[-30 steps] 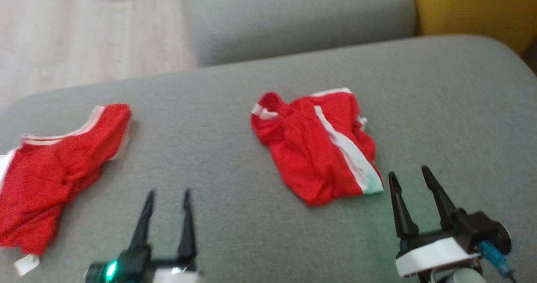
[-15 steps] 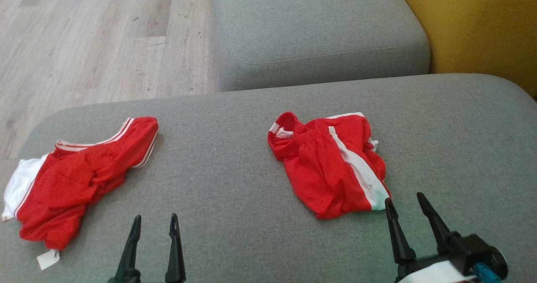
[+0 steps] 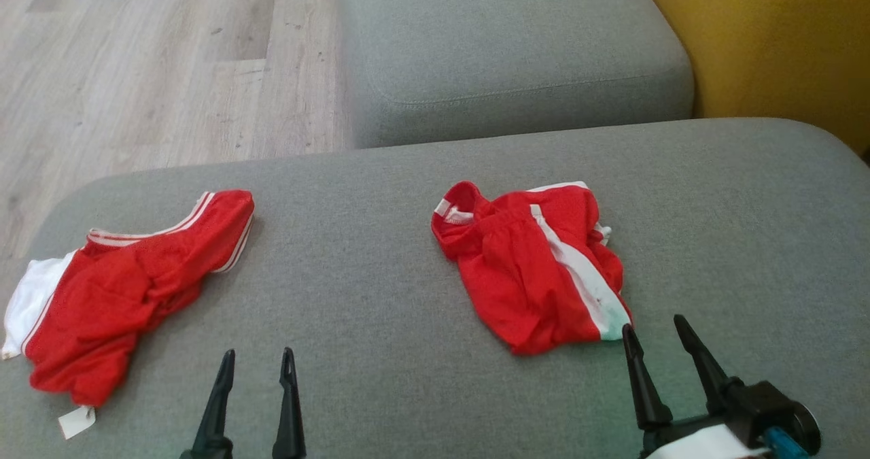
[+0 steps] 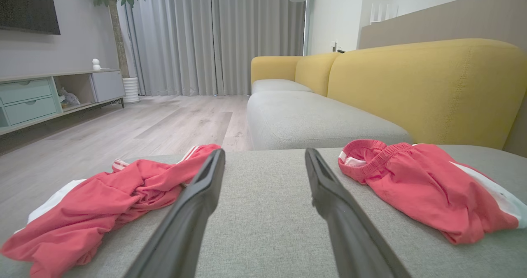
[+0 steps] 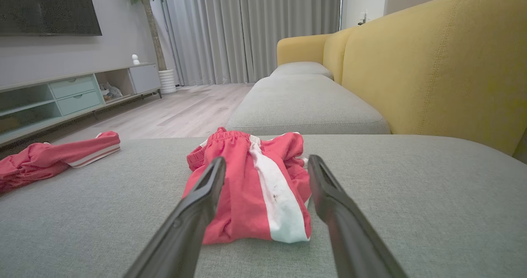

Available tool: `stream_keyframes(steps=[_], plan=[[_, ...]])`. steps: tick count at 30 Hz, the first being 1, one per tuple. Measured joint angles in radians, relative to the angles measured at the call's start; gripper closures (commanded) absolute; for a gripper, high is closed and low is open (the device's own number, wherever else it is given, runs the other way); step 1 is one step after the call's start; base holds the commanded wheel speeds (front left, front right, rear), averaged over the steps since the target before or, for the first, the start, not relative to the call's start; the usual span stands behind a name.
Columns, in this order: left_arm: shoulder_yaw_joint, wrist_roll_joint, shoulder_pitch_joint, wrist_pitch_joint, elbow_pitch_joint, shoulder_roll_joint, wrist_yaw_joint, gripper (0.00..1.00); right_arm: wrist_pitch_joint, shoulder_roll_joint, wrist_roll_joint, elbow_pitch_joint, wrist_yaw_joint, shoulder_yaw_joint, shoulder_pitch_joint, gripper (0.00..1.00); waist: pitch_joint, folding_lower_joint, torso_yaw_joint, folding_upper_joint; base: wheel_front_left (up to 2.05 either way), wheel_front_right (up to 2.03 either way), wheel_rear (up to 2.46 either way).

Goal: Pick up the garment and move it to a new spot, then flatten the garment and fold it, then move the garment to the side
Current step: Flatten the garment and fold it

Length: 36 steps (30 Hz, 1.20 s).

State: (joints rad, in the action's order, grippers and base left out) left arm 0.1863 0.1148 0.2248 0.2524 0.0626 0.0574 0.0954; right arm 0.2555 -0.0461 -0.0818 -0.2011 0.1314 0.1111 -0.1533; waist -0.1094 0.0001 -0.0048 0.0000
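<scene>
Two red garments lie on the grey sofa cushion (image 3: pixel 380 296). A crumpled pair of red shorts with a white side stripe (image 3: pixel 530 268) (image 4: pixel 420 187) (image 5: pixel 247 183) rests right of centre. At the left edge lies a bunched red top with white trim (image 3: pixel 115 289) (image 4: pixel 107 204) (image 5: pixel 49 156). My right gripper (image 3: pixel 652 323) (image 5: pixel 266 158) stands open just short of the shorts' near hem, touching nothing. My left gripper (image 3: pixel 258 353) (image 4: pixel 264 151) is open over bare cushion between the two garments.
A second grey cushion (image 3: pixel 510 51) continues beyond a gap at the back. The yellow sofa back (image 3: pixel 781 44) rises on the right. Wooden floor (image 3: pixel 136 71) lies past the cushion's left and far edges. A TV cabinet (image 5: pixel 61 96) stands across the room.
The head camera has shifted, so the whole picture sits lower and sharper than a second ago. Both garments lie as before and both grippers stay open.
</scene>
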Motion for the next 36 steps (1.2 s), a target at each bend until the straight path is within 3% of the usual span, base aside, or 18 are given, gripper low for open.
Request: stream_keyframes(steps=[20,24,28,32,36], plan=[[0.0,0.0,-0.002,0.0,0.001,0.0,0.0,0.0,0.0,0.0,0.012,-0.004,0.0,0.007,0.011,0.0,0.026,0.0,-0.006,0.0,0.0,0.0,0.0],[0.006,-0.021,-0.026,0.0,0.023,0.0,-0.02,0.0,0.0,0.0,0.012,-0.002,0.0,0.01,0.02,0.0,0.046,0.0,-0.01,0.0,0.0,0.0,0.0],[0.007,-0.037,-0.112,0.0,0.087,0.001,-0.068,0.0,0.0,0.0,0.011,-0.001,0.0,0.021,0.024,0.0,0.068,0.0,-0.019,0.0,0.0,0.0,0.0],[0.038,-0.047,-0.261,-0.002,0.208,0.025,-0.145,0.0,0.0,0.0,0.011,-0.002,0.0,0.043,0.046,0.0,0.098,0.0,-0.036,0.0,0.0,0.0,0.0],[0.085,-0.049,-0.432,-0.063,0.258,0.054,-0.199,0.0,0.0,0.0,0.011,0.0,0.0,0.06,0.087,0.0,0.13,0.0,-0.052,0.0,0.0,0.0,0.0]])
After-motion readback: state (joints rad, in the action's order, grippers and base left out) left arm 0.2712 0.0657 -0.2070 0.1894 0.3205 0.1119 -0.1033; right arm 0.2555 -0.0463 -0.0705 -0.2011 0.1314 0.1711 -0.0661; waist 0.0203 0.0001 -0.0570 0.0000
